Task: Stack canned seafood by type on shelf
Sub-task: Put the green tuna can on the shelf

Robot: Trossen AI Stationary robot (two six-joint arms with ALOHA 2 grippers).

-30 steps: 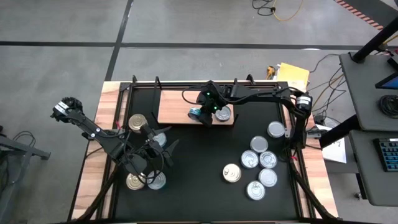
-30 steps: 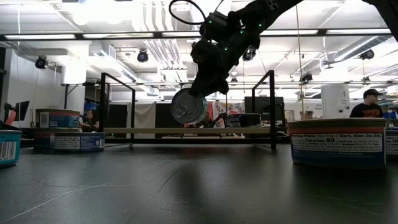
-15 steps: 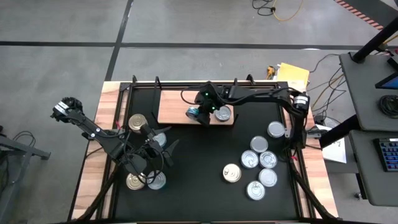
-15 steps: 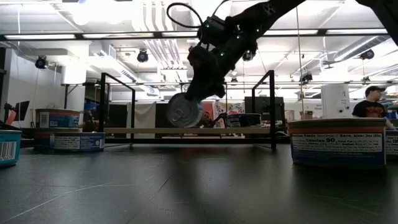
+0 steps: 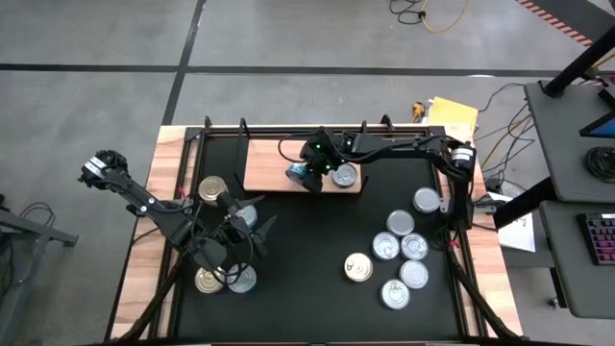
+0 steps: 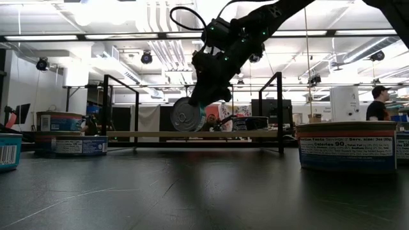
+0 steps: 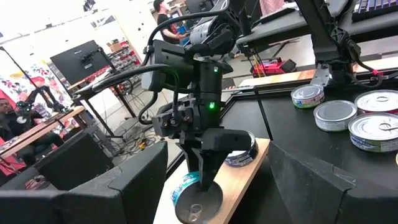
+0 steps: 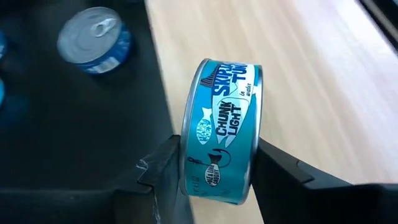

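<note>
My right gripper [image 5: 306, 175] hangs over the left half of the shelf [image 5: 269, 163], a light wooden board at the table's far side, shut on a blue-labelled tuna can [image 8: 217, 130]. The can's silver top [image 6: 187, 115] faces the near edge. A second silver-topped can [image 5: 344, 176] stands on the shelf just right of the gripper. My left gripper [image 5: 258, 223] waits open and level above the cans at the table's left, touching nothing. My right gripper pinches the can by its two flat ends [image 8: 188, 163] between its two fingers [image 8: 163, 177]. The fingers slant down from the table's far right. The can stands on edge, its lowest rim [image 6: 186, 130] right at the shelf's top; whether it touches, I cannot tell.
Several cans, one gold-topped [image 5: 357, 267], lie grouped at the table's right [image 5: 401, 223]. At the left are gold-topped cans [image 5: 211, 187] [image 5: 207, 280] and silver ones [image 5: 242, 280]. A black frame [image 6: 121, 108] stands behind the shelf. People show in the room beyond.
My right gripper has sunk slightly and drifted a little toward the table's left edge along the shelf, carrying the can, which stays on edge and now hangs closer to the board.
</note>
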